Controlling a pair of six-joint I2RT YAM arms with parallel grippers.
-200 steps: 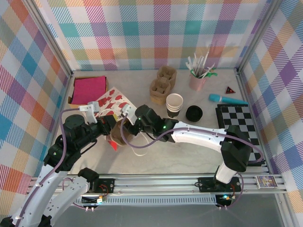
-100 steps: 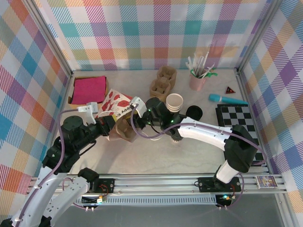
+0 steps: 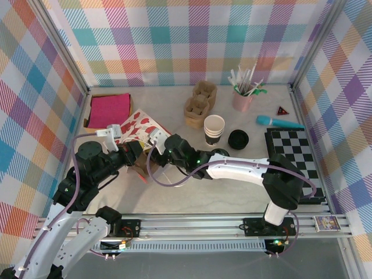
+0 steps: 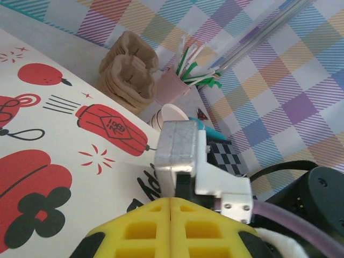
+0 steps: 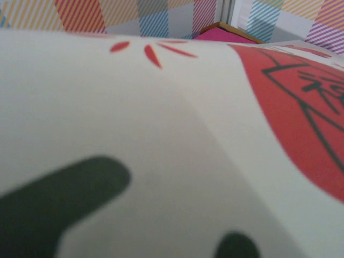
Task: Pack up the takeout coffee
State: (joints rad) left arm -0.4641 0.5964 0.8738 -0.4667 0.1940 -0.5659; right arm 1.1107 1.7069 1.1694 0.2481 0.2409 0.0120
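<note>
- Left end effector [image 4: 170, 207] has its yellow pads pressed flat together with no gap, right at the edge of the paper bag [image 4: 64, 140]. I cannot tell whether a thin fold of paper is nipped between them. Judging by the pose, it is there to pin the bag while the other arm works.
- Right end effector [image 3: 151, 152] meets the left one at the bag's near end. Its wrist camera looks at the printed paper from very close, so it is against or inside the bag. Whether its fingers are open or gripping something I cannot tell.
- Bag is held up tilted above the tabletop [image 3: 192, 195], its red lantern print facing up, probably so the mouth faces the 2 arms.
- Coffee cup: it stands on the tabletop under the right arm, which hides most of it.
- Open cups [image 3: 214, 129] and loose black lids [image 3: 238, 139] stand just beside each other, well behind the right arm, apart from the packing.
</note>
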